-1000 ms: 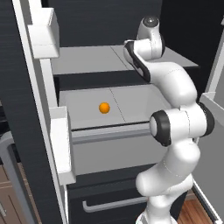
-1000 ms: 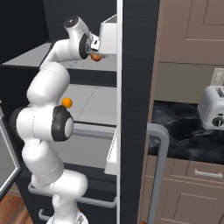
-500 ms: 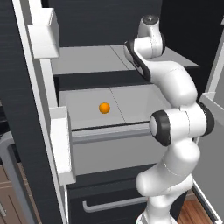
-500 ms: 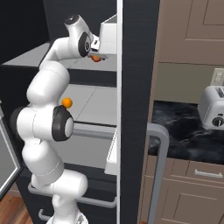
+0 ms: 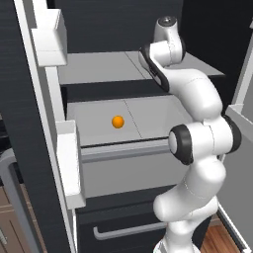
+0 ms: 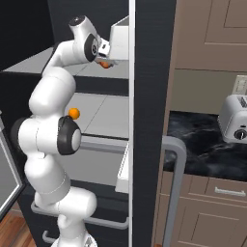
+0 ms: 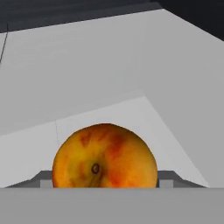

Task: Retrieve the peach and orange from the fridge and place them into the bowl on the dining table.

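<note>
Hand view puts the peach (image 7: 105, 156) right up against the camera, low in the picture, mottled red over orange-yellow, its stem dimple facing the lens. It sits on a grey-white shelf (image 7: 131, 65) of the fridge (image 5: 29, 123), and a dark finger tip (image 7: 168, 177) flanks it on each side, so the fruit lies between the fingers. Whether the pads actually touch its skin I cannot tell, since the lower edge of the picture cuts off the contact; the end effector (image 6: 104, 63) looks partly closed about the peach, but a firm hold is not shown.

In the right base view the end effector is on the upper shelf with a spot of red-orange fruit at its tip. The orange (image 5: 117, 121) rests alone on the shelf below, well apart from the arm, a plain bright ball near the middle of that shelf.

As a judgement, the peach should be light and roughly round, with a soft skin that bruises under a hard pinch and a smooth curve that can roll or squirt out if pressed off centre. The best hold is across its widest part, fingers opposite each other at mid-height, with just enough squeeze to carry it. The orange ought to be firmer and equally prone to rolling on the flat shelf.
</note>
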You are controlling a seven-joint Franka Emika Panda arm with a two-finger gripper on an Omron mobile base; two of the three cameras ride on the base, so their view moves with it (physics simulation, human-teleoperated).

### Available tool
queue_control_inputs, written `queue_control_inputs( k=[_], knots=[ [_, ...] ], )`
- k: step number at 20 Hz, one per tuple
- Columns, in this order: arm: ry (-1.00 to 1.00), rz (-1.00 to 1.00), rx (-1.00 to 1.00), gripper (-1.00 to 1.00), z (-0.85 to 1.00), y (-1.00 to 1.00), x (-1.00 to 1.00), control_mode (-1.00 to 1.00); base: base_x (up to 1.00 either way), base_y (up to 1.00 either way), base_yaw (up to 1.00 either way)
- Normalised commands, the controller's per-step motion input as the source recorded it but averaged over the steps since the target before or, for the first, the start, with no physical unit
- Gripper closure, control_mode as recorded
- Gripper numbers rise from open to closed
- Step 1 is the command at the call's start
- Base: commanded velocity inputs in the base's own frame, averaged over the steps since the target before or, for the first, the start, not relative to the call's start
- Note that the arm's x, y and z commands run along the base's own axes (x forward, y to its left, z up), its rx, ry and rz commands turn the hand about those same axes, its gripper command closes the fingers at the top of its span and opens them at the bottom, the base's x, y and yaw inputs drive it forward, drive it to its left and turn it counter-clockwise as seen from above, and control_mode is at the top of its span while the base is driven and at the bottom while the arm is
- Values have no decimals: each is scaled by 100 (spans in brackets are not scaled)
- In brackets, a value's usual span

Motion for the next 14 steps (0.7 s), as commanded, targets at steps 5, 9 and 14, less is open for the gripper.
queue_control_inputs(
  k=[5,9,14],
  knots=[
    [2,0,0,100,-3,0,-2,-100,0,0,0],
    [0,20,0,100,-4,6,-91,-100,0,0,0],
    [0,28,0,100,0,21,-100,-100,0,0,0]
  ],
)
